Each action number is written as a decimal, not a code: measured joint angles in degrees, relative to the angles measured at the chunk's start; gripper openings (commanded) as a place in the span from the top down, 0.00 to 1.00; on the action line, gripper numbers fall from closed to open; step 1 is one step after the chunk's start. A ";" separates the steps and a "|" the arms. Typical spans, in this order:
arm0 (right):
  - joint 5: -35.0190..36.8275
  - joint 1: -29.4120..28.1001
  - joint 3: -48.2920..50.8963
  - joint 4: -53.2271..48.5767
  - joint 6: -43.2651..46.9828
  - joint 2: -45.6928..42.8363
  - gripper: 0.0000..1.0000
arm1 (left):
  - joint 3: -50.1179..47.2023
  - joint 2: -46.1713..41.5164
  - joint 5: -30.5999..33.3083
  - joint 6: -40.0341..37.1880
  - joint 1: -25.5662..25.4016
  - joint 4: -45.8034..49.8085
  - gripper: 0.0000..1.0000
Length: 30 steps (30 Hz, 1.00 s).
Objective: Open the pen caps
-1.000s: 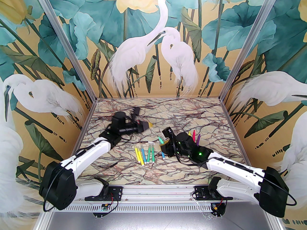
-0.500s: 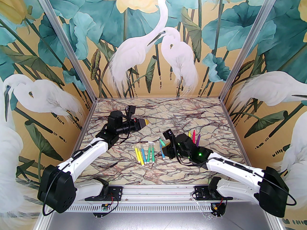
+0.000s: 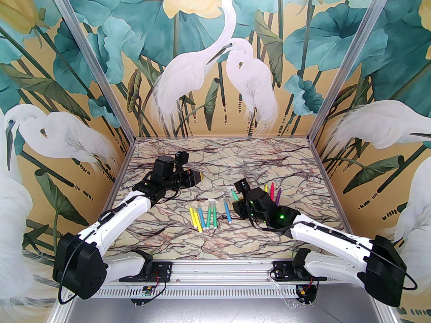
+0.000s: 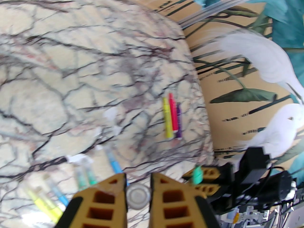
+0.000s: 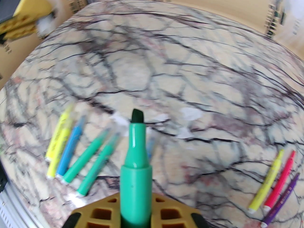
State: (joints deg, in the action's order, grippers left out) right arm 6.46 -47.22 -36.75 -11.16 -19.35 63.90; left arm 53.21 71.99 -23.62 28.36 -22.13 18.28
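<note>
My right gripper (image 5: 135, 197) is shut on a green pen (image 5: 135, 165) whose dark tip stands bare, pointing up and away; in the top view this right gripper (image 3: 236, 199) hovers right of the table's middle. A clear pen cap (image 4: 138, 195) sits pinched between my left gripper's (image 4: 138, 178) yellow fingers; that left gripper (image 3: 200, 176) is further back and left, apart from the pen. A row of capped yellow, blue and green pens (image 3: 203, 218) lies in the middle, with one blue pen (image 3: 228, 211) beside it.
Three uncapped pens, yellow, pink and purple (image 3: 272, 193), lie side by side just behind my right wrist. Loose clear caps (image 5: 190, 114) rest on the marble table (image 3: 235, 160) beyond the row. Patterned walls enclose the back and sides.
My right gripper has lifted the green pen and drawn back to the right, uncovering the blue pen. My left gripper has pulled slightly left with the cap and steadied.
</note>
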 measured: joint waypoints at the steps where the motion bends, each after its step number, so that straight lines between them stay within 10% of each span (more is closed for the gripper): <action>1: 0.98 0.48 -0.35 -0.20 -0.42 0.33 1.00 | 0.46 0.02 1.07 -0.68 0.02 1.27 1.00; 30: 16.28 7.56 -4.31 -4.15 -8.11 10.47 1.00 | 8.55 14.03 21.24 -8.68 0.00 17.31 1.00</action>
State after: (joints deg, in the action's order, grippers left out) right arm 22.74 -39.66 -41.06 -15.31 -27.46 74.37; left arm 61.76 86.02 -2.37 19.68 -22.13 35.59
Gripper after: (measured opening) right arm 0.178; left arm 0.155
